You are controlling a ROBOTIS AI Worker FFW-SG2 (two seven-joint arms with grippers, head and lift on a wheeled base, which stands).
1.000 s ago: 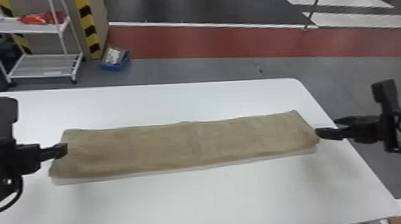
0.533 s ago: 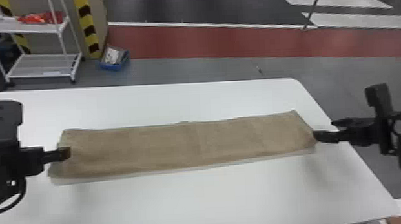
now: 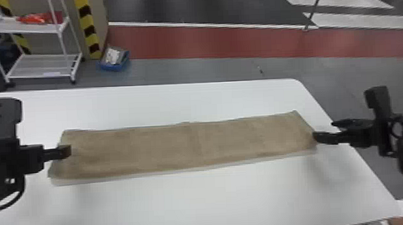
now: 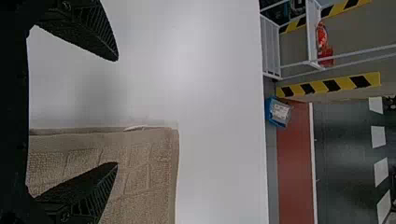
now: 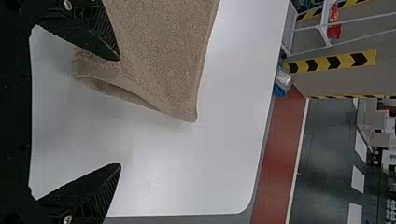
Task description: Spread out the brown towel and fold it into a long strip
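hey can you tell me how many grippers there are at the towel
2. The left gripper is open at the left end of the brown towel, and the right gripper is open at its right end.

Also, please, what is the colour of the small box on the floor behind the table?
The box is blue, best seen in the head view.

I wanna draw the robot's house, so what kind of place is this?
Maybe a big workshop: there's a striped post, a metal shelf and white stripes painted on the floor.
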